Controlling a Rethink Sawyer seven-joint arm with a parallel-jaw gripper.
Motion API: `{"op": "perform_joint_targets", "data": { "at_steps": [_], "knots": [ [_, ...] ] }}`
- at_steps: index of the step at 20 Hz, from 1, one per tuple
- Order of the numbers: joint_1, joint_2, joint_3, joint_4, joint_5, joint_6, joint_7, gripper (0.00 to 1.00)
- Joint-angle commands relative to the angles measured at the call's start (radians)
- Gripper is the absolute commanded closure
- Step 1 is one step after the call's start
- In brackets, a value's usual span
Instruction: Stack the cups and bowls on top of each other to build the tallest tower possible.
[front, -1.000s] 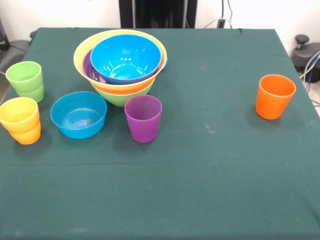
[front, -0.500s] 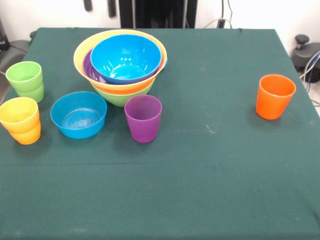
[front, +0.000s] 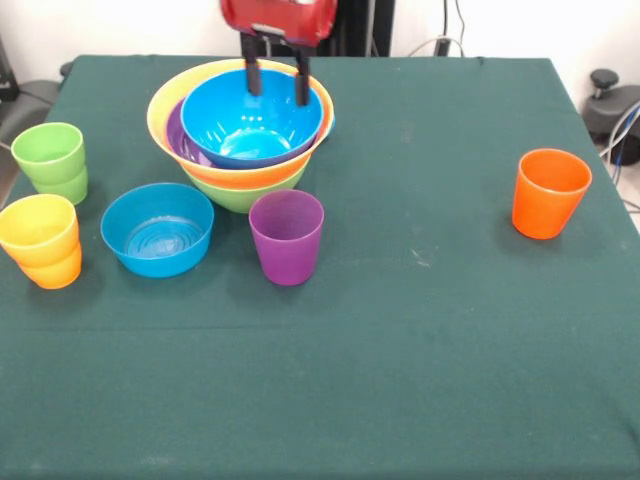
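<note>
Tower (front: 240, 140) left of table's (front: 400, 350) centre: lime green base, orange, purple, yellow rims, big blue bowl (front: 250, 115) nested on top, empty; gripper (front: 277, 85) above it, fingers spread; smaller blue bowl (front: 157, 229) empty beside purple cup (front: 286, 237).

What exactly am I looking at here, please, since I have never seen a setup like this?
This is one picture from a camera across a table covered in green cloth, facing a robot arm. The red part at the top is the arm's end, with its pincer: two dark fingers, spread apart and holding nothing, hanging over the big blue bowl. That bowl tops a pile of nested bowls, the tower. Loose on the cloth are a smaller blue bowl, a purple cup, an orange cup, a green cup and a yellow cup.
</note>
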Motion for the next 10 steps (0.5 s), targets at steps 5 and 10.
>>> {"op": "perform_joint_targets", "data": {
  "at_steps": [5, 10],
  "knots": [
    [0.144, 0.014, -0.119, -0.009, 0.085, -0.007, 0.251, 0.00],
    [0.177, -0.021, -0.136, 0.018, 0.118, 0.012, 0.250, 0.00]
  ]
}}
